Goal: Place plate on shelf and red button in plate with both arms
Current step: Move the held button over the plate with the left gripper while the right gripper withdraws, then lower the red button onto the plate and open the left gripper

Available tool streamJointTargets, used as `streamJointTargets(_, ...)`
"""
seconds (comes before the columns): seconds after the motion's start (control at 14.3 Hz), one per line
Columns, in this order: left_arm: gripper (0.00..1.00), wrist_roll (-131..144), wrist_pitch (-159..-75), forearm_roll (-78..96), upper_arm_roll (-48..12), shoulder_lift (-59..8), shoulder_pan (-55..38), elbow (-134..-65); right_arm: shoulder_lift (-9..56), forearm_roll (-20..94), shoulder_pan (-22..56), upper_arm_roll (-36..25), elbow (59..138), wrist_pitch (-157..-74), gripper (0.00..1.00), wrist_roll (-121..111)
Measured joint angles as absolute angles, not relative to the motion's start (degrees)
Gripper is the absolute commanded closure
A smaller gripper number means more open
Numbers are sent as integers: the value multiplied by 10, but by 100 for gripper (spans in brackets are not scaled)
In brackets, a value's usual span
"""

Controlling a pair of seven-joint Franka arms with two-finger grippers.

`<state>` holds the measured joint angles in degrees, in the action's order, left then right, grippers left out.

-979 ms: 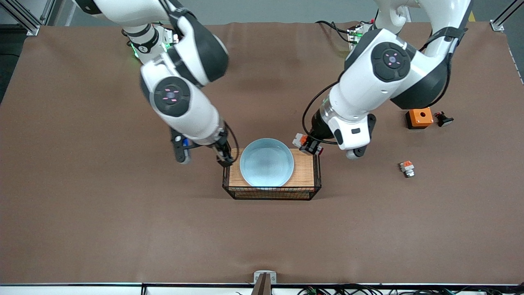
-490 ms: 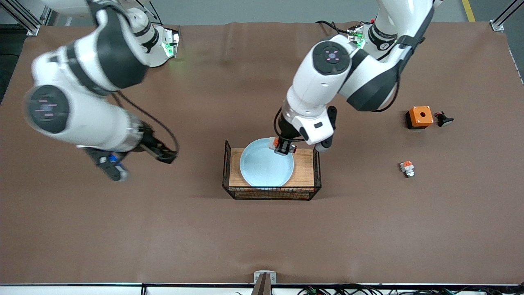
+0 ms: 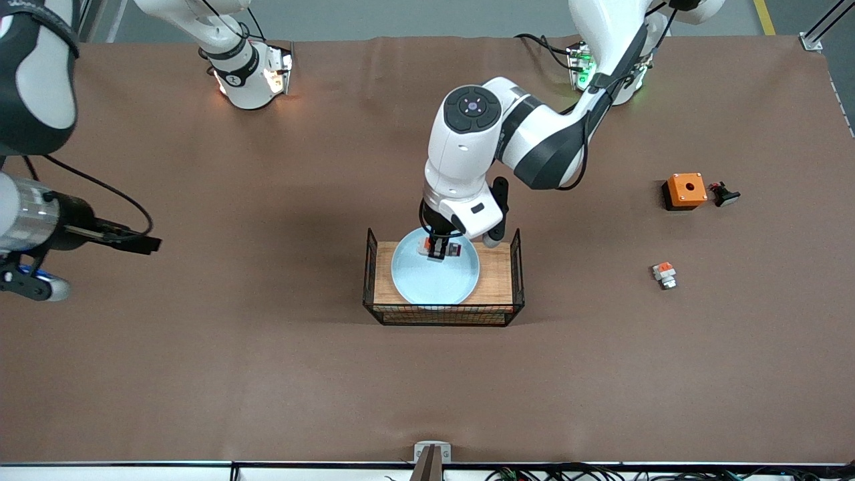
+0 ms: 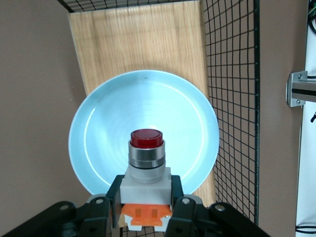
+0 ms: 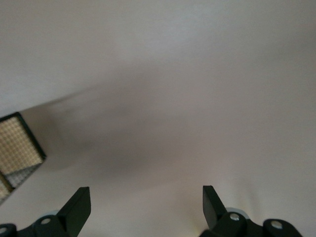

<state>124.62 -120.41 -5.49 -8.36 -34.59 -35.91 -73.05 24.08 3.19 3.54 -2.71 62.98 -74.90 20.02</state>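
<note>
Red button (image 4: 146,139) held over the pale blue plate (image 3: 461,284), ready to be set down.

Left gripper (image 3: 438,252) hangs over the plate with its fingers (image 4: 183,207) pinching the white body of the button, cap pointing away from the wrist; the plate lies in the wooden tray (image 3: 497,280) with wire walls at mid desk. To do this step well, I think the arm should lower straight until the button touches the plate near its middle, then release slowly, because the glossy surface may let the part slide or tip. Right gripper (image 5: 146,207) moves away over bare desk toward the right arm's end, fingers spread, holding nothing.
</note>
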Motion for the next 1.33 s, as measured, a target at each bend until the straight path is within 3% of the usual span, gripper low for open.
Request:
streamJointTargets(0.56,80,1249,-1259,-47,-81,-377,-359,-727,209,-1,15,-26,690,-791,0,84)
streamJointTargets(0.98,80,1249,-1259,-29,-80,-393,-358,-727,97,-1,1,-24,882,-925,0,31)
streamJointTargets(1.33,79,1249,-1261,-27,-79,-405,-355,-726,70,-1,1,-21,913,-936,0,30)
